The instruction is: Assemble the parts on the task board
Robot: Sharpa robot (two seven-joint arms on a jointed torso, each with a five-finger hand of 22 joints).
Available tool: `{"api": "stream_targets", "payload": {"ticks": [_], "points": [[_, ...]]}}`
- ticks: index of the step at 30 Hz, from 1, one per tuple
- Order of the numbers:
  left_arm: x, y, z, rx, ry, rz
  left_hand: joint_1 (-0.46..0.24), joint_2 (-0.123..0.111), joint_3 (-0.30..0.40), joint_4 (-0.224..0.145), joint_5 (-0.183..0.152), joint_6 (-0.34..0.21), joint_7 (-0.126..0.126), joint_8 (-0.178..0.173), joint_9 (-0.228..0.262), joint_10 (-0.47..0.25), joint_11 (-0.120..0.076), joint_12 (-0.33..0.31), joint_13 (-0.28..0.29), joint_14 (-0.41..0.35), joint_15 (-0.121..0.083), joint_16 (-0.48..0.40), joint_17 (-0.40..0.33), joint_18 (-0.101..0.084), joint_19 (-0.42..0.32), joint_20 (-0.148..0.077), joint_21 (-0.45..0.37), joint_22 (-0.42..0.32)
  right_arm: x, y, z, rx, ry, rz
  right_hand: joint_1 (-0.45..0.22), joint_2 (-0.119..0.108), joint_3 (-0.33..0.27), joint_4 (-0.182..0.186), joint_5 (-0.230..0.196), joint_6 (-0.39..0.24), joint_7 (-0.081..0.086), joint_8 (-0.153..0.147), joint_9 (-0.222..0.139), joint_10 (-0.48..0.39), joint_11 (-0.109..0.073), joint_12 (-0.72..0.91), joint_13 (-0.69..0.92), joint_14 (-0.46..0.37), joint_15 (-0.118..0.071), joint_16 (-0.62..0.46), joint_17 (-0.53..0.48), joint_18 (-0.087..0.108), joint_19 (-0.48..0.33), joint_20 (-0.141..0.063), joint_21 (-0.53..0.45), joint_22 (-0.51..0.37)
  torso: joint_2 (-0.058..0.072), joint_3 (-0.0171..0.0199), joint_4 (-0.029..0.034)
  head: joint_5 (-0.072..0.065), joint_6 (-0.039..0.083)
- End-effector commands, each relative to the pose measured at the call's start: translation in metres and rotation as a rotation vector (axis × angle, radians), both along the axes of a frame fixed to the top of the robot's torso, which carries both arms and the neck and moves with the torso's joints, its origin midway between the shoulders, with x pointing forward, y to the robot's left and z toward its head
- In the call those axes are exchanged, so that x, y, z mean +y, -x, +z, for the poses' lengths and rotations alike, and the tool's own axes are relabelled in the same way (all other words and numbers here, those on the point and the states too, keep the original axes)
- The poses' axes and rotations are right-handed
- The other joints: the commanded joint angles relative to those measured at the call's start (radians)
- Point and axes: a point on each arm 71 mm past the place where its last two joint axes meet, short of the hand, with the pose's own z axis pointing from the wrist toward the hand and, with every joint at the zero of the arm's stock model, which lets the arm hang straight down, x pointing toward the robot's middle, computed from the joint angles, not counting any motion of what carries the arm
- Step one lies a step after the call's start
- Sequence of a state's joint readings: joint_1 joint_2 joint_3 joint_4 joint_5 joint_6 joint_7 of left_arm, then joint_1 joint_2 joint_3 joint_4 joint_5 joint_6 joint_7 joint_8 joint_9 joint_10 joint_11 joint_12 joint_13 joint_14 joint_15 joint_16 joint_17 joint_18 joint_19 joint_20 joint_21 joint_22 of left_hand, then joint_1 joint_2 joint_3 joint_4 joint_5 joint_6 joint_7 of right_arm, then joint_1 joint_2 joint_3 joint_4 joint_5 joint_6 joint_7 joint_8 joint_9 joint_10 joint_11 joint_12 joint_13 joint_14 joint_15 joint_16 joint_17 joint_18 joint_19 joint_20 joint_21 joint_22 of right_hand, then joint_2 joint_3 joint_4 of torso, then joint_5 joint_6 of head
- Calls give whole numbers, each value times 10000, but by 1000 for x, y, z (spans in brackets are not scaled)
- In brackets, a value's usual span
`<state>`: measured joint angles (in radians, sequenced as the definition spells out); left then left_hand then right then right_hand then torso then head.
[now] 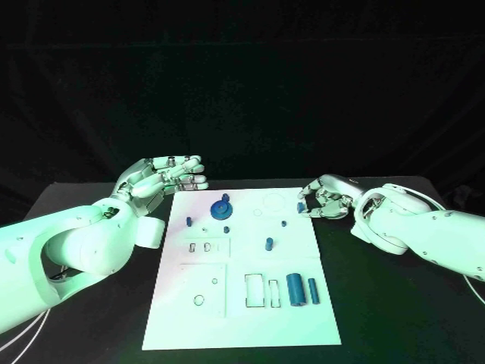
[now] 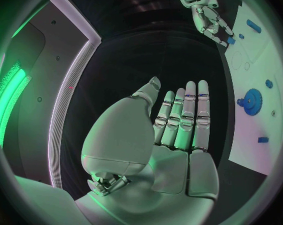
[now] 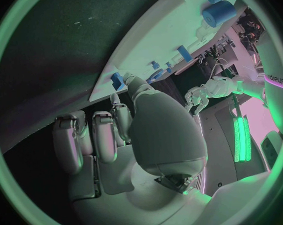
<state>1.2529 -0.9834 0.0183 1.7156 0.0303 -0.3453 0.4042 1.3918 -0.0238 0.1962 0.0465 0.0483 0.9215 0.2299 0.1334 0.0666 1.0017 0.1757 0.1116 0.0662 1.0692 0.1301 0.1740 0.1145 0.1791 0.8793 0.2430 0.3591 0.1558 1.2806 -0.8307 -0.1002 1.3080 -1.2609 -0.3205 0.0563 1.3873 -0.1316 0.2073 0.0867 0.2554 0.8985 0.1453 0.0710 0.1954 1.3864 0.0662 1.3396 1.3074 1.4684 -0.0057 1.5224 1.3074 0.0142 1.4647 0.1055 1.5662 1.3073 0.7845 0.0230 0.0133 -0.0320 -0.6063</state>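
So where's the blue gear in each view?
Head view: gear on the board's far half, left of centre.
Left wrist view: gear on the board, beyond the left hand.
Right wrist view: a blue shape that may be it, past the right hand.
Shared landmark: the board.

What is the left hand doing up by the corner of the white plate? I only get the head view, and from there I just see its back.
Observer: The left wrist view looks onto the palm of the left hand: it is bare, the fingers are straight, and it holds nothing.
Operator: And the right hand, has it got that small blue bit?
Observer: In the right wrist view the right hand has its thumb tip right beside the small blue piece at the edge of the task board. I cannot tell whether it grips it.
Operator: Is that round blue thing a wheel?
Observer: The left wrist view shows teeth round it: it is a blue gear.
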Motion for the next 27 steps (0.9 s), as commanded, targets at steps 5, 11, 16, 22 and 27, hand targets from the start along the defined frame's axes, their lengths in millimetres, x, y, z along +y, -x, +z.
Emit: {"api": "stream_targets", "payload": {"ticks": [5,11,16,22,27], "points": [[-3,0,1,-54,94,-218,25,73,15,-48,34,17,43,-57,-12,37,35,-70,-14,61,-1,-51,10,39,59,-15,30,-12,2,-2,-4,46,193,-15,59,146,46,-10,74,344,13,92,61,99,-45,132,589,843,-64,32,1855,-142,1061,-83,46,2635,1,10,0,16,0],[-3,0,1,-44,89,-215,33,86,26,-62,34,26,45,-66,-10,47,35,-80,-12,68,-1,-64,12,40,57,-15,33,-13,4,-2,-6,96,197,-36,11,207,77,6,73,608,-4,170,102,152,-58,191,641,848,-81,43,1873,-142,1061,-94,46,2635,0,6,2,78,12],[-3,0,1,-40,92,-231,33,86,26,-62,34,26,45,-66,-10,47,35,-80,-12,68,-1,-64,12,40,57,-15,33,-13,6,-3,-8,159,216,-43,-1,259,116,4,76,824,-28,233,133,195,-78,240,684,853,-98,56,1894,-142,1061,-108,46,2635,-4,11,0,56,17],[-3,0,1,-34,91,-236,33,86,26,-62,34,26,45,-66,-10,47,35,-80,-12,68,-1,-64,12,40,57,-15,33,-13,7,-4,-10,217,226,-63,-9,295,145,0,76,959,-49,271,150,225,-95,274,715,856,-114,61,1904,-142,1061,-121,46,2635,0,13,14,35,16],[-3,0,0,-29,87,-230,33,86,26,-62,34,26,45,-66,-10,47,35,-80,-12,68,-1,-64,12,40,57,-15,33,-13,7,-5,-11,189,222,-119,-9,345,188,-18,68,1228,-105,378,196,253,-139,306,745,858,-148,66,1913,-142,1061,-148,46,2635,-1,7,15,35,0]]}}
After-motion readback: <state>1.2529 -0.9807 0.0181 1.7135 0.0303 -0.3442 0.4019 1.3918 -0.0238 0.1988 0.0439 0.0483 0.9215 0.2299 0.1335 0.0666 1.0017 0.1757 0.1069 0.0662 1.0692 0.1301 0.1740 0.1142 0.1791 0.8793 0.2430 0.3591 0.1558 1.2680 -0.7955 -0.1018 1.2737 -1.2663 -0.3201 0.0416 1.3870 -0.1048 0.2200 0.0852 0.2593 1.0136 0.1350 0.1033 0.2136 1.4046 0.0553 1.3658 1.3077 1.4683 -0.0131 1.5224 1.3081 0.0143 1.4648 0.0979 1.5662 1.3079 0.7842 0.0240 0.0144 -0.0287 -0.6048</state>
